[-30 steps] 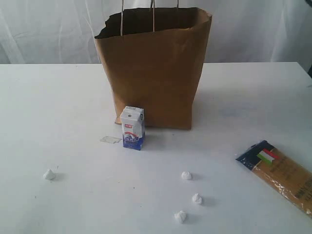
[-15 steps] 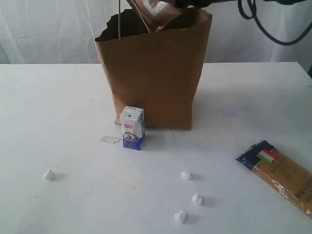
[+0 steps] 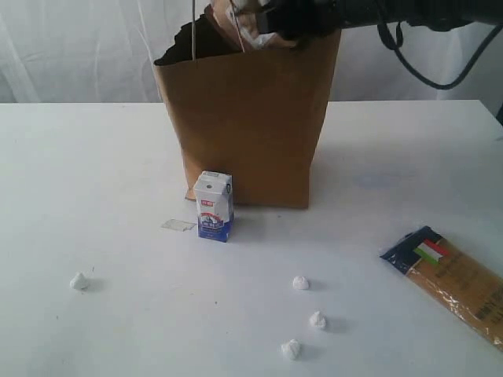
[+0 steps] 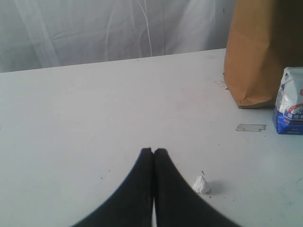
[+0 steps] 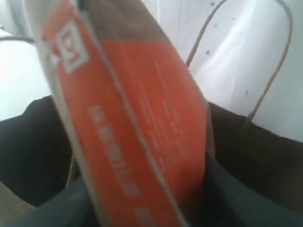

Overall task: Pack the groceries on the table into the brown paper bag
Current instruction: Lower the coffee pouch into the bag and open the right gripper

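Now, brown pouch (image 3: 244, 27) clamped in right pincer (image 3: 271, 20) at bag (image 3: 251, 118) mouth; left pincer (image 4: 153, 150) together.

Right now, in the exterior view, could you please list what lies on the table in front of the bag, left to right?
Lone white wad, clear scrap, small white-blue carton, three white wads, pasta packet.

The bag (image 3: 247, 118) stands far-centre on the desk (image 3: 86, 173). Its mouth is crowded by my right end effector (image 3: 267, 20), the pouch (image 3: 228, 23) it grips and the thin handles (image 3: 194, 35). The carton (image 3: 214, 206) blocks the bag's near-left corner, the pasta packet (image 3: 456, 283) the desk's near right. The left lies open bar one white scrap (image 3: 78, 280).
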Action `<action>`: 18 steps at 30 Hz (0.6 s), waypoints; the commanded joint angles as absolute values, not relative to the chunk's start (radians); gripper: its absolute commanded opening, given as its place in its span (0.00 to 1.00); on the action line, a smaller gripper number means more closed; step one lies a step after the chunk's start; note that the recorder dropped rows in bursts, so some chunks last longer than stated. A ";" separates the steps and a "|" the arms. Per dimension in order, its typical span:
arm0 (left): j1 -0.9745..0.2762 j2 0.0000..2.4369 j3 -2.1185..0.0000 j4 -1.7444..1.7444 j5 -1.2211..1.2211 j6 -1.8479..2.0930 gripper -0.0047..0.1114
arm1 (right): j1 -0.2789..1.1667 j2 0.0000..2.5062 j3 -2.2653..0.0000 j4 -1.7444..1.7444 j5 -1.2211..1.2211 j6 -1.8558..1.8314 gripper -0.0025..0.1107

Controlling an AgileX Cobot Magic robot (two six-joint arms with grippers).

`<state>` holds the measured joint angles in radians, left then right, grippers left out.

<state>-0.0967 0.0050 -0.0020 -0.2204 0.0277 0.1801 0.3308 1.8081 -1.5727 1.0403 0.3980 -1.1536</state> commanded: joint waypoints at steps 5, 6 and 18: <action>-0.105 0.000 0.000 -0.226 0.024 0.184 0.04 | 0.331 1.808 -1.584 1.060 0.392 -1.069 0.54; -0.105 0.000 0.000 -0.226 0.024 0.184 0.04 | 0.331 1.808 -1.584 1.060 0.389 -1.069 0.54; -0.105 0.000 0.000 -0.226 0.024 0.184 0.04 | 0.331 1.808 -1.584 1.060 0.397 -1.069 0.54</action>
